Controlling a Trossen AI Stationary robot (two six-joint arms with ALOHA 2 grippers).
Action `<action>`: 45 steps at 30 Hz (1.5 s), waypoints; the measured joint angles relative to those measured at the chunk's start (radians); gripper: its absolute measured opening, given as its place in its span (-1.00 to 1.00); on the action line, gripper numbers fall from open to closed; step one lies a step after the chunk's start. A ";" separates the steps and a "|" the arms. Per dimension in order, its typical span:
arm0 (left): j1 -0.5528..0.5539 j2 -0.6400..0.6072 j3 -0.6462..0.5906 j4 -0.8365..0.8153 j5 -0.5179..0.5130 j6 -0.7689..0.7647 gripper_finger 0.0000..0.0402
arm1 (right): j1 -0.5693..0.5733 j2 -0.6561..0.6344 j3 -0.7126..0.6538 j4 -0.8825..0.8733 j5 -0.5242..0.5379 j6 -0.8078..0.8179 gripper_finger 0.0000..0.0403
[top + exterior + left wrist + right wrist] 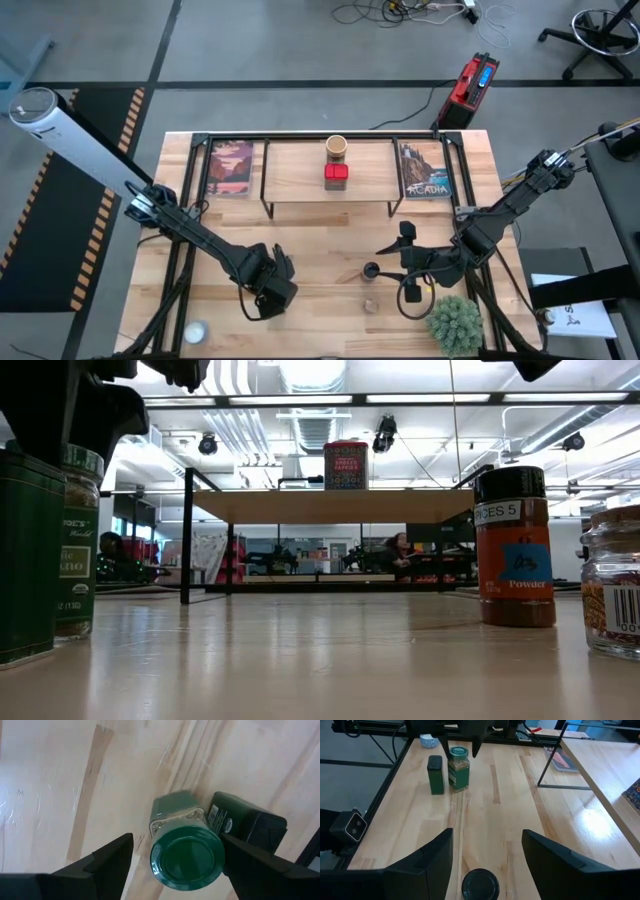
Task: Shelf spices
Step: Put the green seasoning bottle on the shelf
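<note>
Shelf (pixel 300 183): holds a red tin (pixel 336 176) and a tan jar (pixel 336 147) touching it, both near the plank's middle. In front of the shelf, left gripper (pixel 172 857) hangs with fingers spread either side of the green-lidded jar (pixel 186 847), not clenched on it; a dark green box (pixel 245 822) stands just beside the jar. Right gripper (pixel 487 852), also in front of the shelf, is released above the dark-capped bottle (pixel 480 884); a small clear jar (pixel 371 303) sits near it.

green-lidded jar (pixel 187 855): glossy green lid, pale contents | small box (pixel 435 775): dark green | red square tin (pixel 336 176): red | bottle (pixel 514 547): black cap, rust-brown body, blue label | table (pixel 495 815): pale wood, streaked grain | plant (pixel 455 322): green
</note>
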 joint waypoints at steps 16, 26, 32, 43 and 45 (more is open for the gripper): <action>0.001 0.001 -0.128 0.062 0.008 0.020 0.37 | 0.000 0.000 0.000 0.001 0.000 0.000 0.06; 0.001 0.000 -0.162 0.117 0.022 0.133 0.16 | 0.000 0.000 0.000 0.001 0.000 0.000 0.06; 0.001 0.000 -0.162 0.144 0.022 0.218 0.02 | 0.000 0.000 0.000 0.001 0.000 0.000 0.06; 0.006 0.000 -0.146 0.146 0.022 0.253 -0.01 | 0.000 0.000 0.001 0.001 0.000 0.000 0.06; 0.010 0.000 -0.146 0.145 0.022 0.260 -0.03 | 0.000 0.000 0.001 0.001 0.000 0.000 0.06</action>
